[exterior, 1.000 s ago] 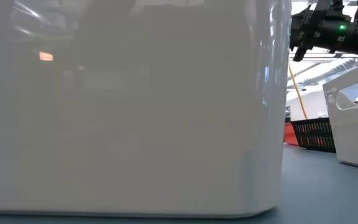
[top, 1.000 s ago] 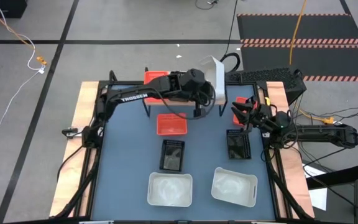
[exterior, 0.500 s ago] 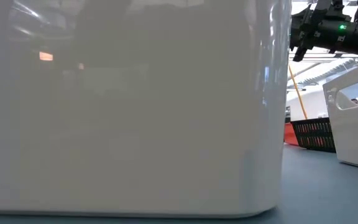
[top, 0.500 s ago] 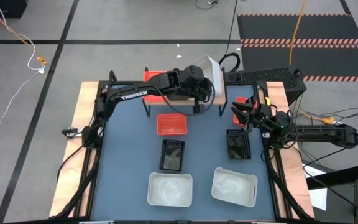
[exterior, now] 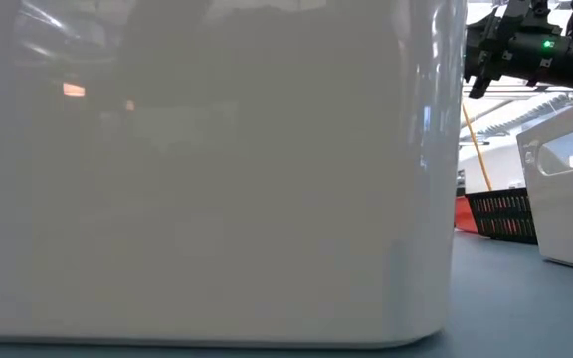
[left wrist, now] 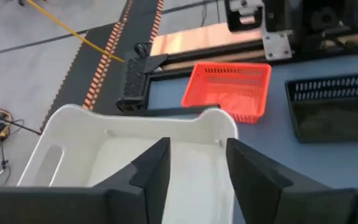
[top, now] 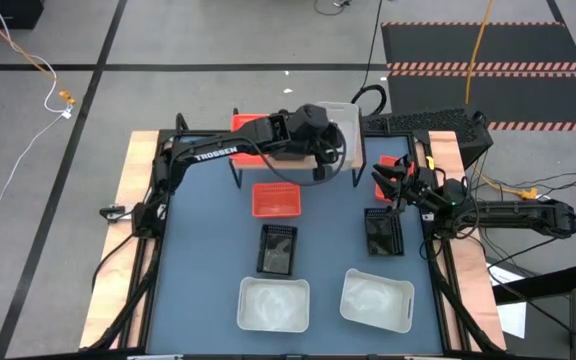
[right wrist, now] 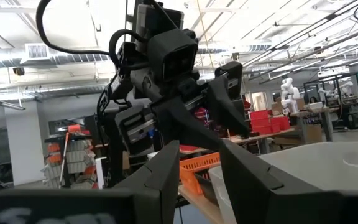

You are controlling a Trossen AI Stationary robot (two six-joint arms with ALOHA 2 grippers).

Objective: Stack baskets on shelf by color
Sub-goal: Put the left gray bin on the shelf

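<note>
A white basket [top: 340, 122] [left wrist: 123, 155] sits level on the right end of the shelf [top: 348, 157], and a red basket [top: 250, 122] sits on its left end. My left gripper [top: 326, 140] [left wrist: 194, 146] is open, its fingers astride the white basket's wall, one inside and one outside. My right gripper [top: 393, 180] [right wrist: 199, 165] hovers open and holds nothing, above a red basket [top: 388, 165] and a black basket [top: 383, 232] at the table's right. Another red basket [top: 276, 199], a black one [top: 277, 248] and two white ones [top: 274, 303] [top: 376, 300] rest on the table. My left gripper stands open astride the white basket's wall, coming at it from the table's left side. Its own fingers [left wrist: 157, 171] hide part of that wall, so I cannot tell whether a finger touches it.
In the low view the wall of a white basket [exterior: 217, 169] fills most of the picture; beside it show another white basket [exterior: 565, 199] and a black one [exterior: 505, 214]. Bare blue table top [top: 208, 230] lies at the lower right.
The white basket stood tipped up on end over the shelf's right end. It has come down and now lies level on the shelf. My left gripper has stayed about where it was.
</note>
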